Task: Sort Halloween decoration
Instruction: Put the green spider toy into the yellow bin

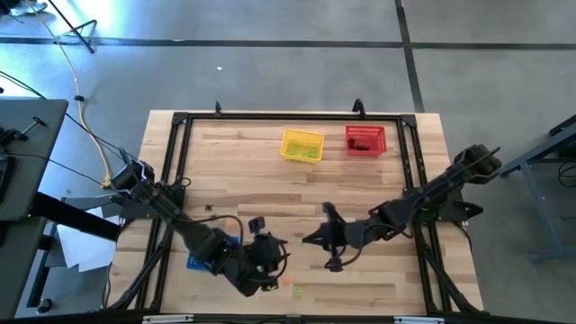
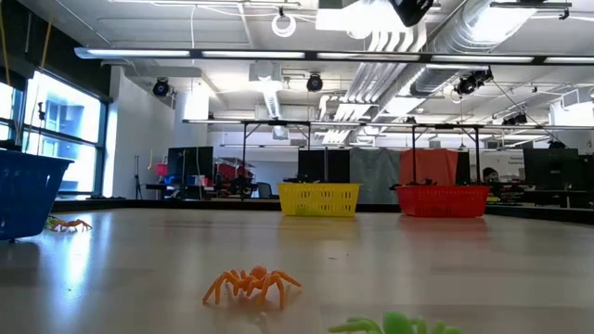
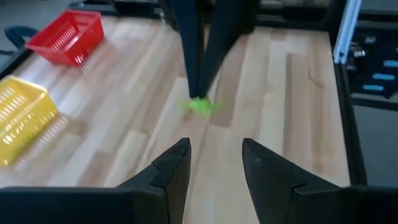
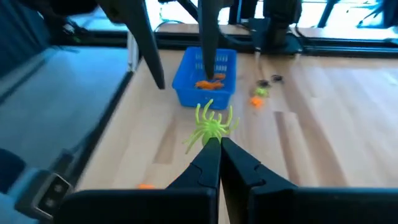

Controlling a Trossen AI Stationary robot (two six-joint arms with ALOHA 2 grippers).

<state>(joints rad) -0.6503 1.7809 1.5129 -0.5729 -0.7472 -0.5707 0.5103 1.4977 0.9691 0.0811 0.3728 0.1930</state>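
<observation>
Pinching a green spider (image 4: pixel 211 126), the right gripper (image 4: pixel 220 144) is closed; the left gripper (image 3: pixel 214 163) gapes empty, its finger tips visible from above.

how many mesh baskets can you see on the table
3. The yellow basket and red basket sit side by side near the far edge. The blue basket stands near the left arm, mostly hidden under it from above. Others may be hidden.

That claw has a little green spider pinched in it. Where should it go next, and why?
Probably a handover to the left gripper, then on to the yellow basket at the table's far side. The right gripper is shut on the green spider, and that basket seems to hold green bits already, while the blue basket holds orange ones.
</observation>
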